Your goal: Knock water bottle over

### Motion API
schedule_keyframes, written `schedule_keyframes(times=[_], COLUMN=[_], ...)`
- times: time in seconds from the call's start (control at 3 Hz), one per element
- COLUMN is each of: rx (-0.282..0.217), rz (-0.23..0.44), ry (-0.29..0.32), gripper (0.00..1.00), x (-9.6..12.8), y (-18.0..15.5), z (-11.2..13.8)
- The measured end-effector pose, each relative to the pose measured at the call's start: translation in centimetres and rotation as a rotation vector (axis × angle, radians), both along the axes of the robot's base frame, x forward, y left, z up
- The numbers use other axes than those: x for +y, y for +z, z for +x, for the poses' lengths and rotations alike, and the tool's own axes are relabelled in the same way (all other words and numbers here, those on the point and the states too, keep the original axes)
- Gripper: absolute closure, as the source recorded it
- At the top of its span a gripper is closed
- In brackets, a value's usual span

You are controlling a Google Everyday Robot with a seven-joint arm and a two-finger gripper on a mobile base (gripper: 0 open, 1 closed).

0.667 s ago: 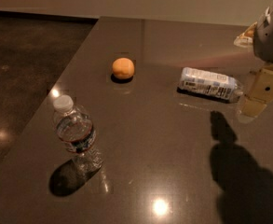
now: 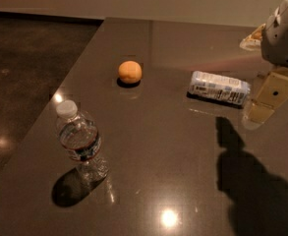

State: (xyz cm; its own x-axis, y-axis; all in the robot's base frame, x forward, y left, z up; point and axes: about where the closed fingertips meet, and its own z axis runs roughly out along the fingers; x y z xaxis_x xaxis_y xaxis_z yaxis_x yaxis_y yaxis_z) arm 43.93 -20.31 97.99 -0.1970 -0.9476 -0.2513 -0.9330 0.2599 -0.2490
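The water bottle (image 2: 80,144) stands upright near the table's front left edge; it is clear crinkled plastic with a white cap and a dark label band. My gripper (image 2: 262,109) hangs at the far right edge of the view, over the table beside a lying bottle, far to the right of the water bottle. Its pale yellow finger points down and left, well above the table top. The white arm housing (image 2: 283,33) sits above it.
A bottle with a white and light-blue label (image 2: 218,87) lies on its side just left of the gripper. An orange (image 2: 130,72) sits mid-table toward the back. The dark table (image 2: 158,146) drops off along its left edge to the floor (image 2: 20,82).
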Motion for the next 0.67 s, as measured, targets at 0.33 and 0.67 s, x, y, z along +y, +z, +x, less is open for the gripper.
schedule_keyframes(times=[0.33,0.67], rx=[0.011,0.039], rz=[0.104,0.217], ry=[0.047,0.122], gripper=[0.0,0.0], x=[2.4,5.6], y=[-0.2,-1.1], z=[-0.4,-1.6])
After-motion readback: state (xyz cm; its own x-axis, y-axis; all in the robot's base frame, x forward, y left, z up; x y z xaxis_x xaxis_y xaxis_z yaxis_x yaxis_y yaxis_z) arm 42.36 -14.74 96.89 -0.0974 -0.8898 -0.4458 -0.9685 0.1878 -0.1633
